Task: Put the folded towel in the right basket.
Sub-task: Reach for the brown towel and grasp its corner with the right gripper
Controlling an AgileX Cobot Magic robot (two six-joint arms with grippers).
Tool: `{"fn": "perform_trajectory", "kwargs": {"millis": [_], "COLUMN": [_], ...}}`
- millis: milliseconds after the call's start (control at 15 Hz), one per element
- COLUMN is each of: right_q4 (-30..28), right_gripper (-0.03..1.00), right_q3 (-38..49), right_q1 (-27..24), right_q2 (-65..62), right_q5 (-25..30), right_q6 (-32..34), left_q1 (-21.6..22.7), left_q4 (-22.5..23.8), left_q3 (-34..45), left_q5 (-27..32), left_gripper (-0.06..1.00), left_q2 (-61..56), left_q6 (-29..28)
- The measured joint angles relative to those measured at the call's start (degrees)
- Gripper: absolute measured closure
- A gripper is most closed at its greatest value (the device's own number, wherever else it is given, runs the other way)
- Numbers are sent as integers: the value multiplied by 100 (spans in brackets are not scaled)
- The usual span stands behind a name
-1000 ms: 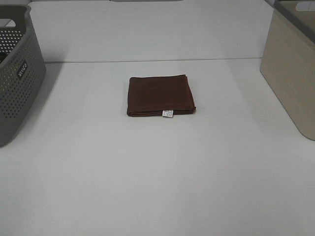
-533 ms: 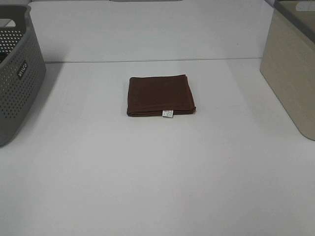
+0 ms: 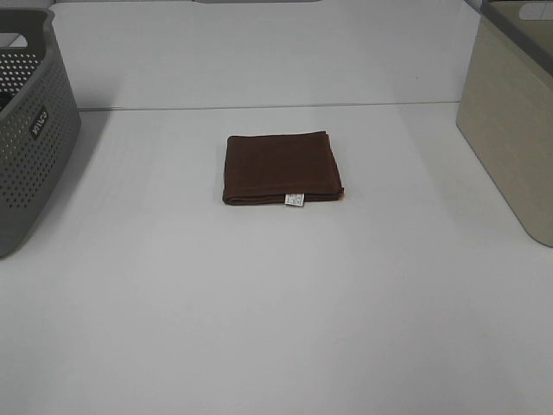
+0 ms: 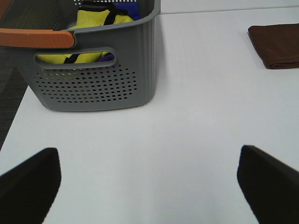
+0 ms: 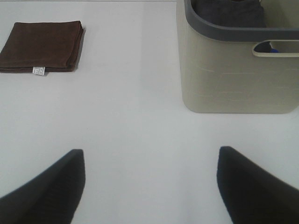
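A folded dark brown towel (image 3: pixel 282 169) with a small white tag lies flat in the middle of the white table. It also shows in the left wrist view (image 4: pixel 276 45) and the right wrist view (image 5: pixel 41 46). The beige right basket (image 3: pixel 514 117) stands at the right edge; in the right wrist view (image 5: pixel 236 79) it has a grey rim and something dark inside. My left gripper (image 4: pixel 149 186) is open over bare table near the grey basket. My right gripper (image 5: pixel 149 184) is open over bare table, well short of the towel and the beige basket. Neither gripper shows in the high view.
A grey perforated basket (image 3: pixel 26 130) stands at the left edge; in the left wrist view (image 4: pixel 93 60) it has an orange handle and holds yellow and blue items. A seam (image 3: pixel 259 106) runs across the table behind the towel.
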Motion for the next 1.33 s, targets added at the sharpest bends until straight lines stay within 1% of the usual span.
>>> {"fn": "perform_trajectory", "kwargs": {"millis": [133,200,333,467,733,800,933,1000,1133,1200,1267,1333], "right_q4": [11,46,206,481,1175,1232,1232,1243,1375,1570,2131,2343], "right_gripper": [23,23,23,23,23,23,23,23,23,23,23,23], "right_q3": [-521,-1243,-1896,-2842,-4784,-5157,-5844,-5959,-6457,-6652,-6984,-7139], "right_q1": [0,0,0,0,23,126,510,625,957,1037,1054,1054], "right_q2": [1117,2263,3094,4223,6205,6595,7311,7483,8119,8428,9104,9465], "right_q5": [-166,-183,-149,92,796,905,997,1003,1020,1026,1066,1083], "right_q6": [-6,-6,-11,-172,-602,-630,-653,-653,-653,-653,-647,-647], "left_q1": [0,0,0,0,0,0,0,0,0,0,0,0], "left_q4": [0,0,0,0,0,0,0,0,0,0,0,0], "left_q3": [0,0,0,0,0,0,0,0,0,0,0,0], "left_q5": [0,0,0,0,0,0,0,0,0,0,0,0], "left_gripper": [-3,-3,-3,-3,-3,-3,-3,-3,-3,-3,-3,-3], "left_q2": [0,0,0,0,0,0,0,0,0,0,0,0], "left_q6": [0,0,0,0,0,0,0,0,0,0,0,0]}}
